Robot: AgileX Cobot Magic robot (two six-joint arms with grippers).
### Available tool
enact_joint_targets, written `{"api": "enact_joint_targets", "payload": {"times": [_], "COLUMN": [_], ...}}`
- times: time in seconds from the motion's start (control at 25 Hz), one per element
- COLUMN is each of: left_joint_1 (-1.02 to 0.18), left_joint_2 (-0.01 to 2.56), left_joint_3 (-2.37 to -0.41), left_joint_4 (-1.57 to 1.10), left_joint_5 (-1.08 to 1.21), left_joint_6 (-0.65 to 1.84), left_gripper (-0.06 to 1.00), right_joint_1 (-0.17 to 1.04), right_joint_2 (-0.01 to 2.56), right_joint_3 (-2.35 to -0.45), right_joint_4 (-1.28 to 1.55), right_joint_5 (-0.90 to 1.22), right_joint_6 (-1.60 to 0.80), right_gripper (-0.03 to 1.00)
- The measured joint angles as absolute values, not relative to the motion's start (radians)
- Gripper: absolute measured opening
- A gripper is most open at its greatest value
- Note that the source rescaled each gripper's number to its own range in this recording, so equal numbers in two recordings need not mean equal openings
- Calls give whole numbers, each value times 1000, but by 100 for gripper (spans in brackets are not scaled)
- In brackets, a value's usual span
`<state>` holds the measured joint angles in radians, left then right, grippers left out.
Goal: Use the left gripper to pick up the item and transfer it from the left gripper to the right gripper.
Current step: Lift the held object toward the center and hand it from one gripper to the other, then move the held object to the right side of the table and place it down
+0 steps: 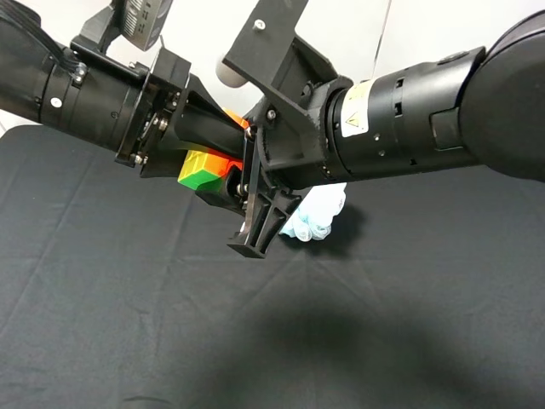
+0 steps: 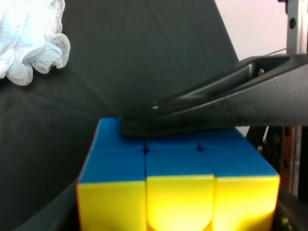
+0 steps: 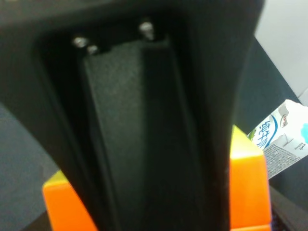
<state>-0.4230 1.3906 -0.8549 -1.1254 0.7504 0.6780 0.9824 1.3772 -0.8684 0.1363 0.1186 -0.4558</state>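
Observation:
The item, a small puzzle cube (image 1: 204,168) with green, yellow and orange faces, is held in the air between both arms. My left gripper (image 1: 223,162) comes in from the upper left and is shut on it. My right gripper (image 1: 247,145) comes in from the right, also shut. In the left wrist view the cube (image 2: 178,187) shows blue and yellow faces, with a black finger (image 2: 216,106) lying across its far edge. In the right wrist view a black finger (image 3: 144,144) hides most of the orange cube (image 3: 248,178).
A fluffy light-blue pouf (image 1: 319,213) lies on the black cloth (image 1: 128,324) under the right arm; it also shows in the left wrist view (image 2: 29,38). A white-and-blue milk carton (image 3: 284,139) shows only in the right wrist view.

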Motion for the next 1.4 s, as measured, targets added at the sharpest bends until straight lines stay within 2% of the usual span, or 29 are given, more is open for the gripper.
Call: {"api": "enact_joint_targets", "payload": {"times": [0.04, 0.08, 0.16, 0.24, 0.32, 0.52, 1.04, 1.4], "left_joint_1": [-423, -423, -423, -423, -423, -423, -423, -423], "left_joint_2": [1391, 1391, 1391, 1391, 1391, 1391, 1313, 1121], "left_joint_3": [-855, -855, -855, -855, -855, -855, -855, -855], "left_joint_4": [-1121, -1114, -1108, -1106, -1106, -1105, -1006, -748], "left_joint_5": [748, 742, 729, 724, 723, 729, 772, 744], "left_joint_6": [678, 679, 680, 681, 681, 681, 667, 445], "left_gripper": [7, 22, 66, 86, 94, 99, 100, 100], "right_joint_1": [982, 982, 982, 982, 982, 982, 982, 988], "right_joint_2": [1378, 1378, 1381, 1382, 1382, 1382, 1382, 1382], "right_joint_3": [-868, -868, -868, -868, -868, -868, -868, -868], "right_joint_4": [138, 138, 138, 138, 138, 138, 138, 138], "right_joint_5": [120, 123, 127, 128, 128, 125, 119, 117], "right_joint_6": [-456, -456, -456, -456, -456, -456, -456, -453], "right_gripper": [1, 1, 1, 1, 1, 1, 1, 1]}}
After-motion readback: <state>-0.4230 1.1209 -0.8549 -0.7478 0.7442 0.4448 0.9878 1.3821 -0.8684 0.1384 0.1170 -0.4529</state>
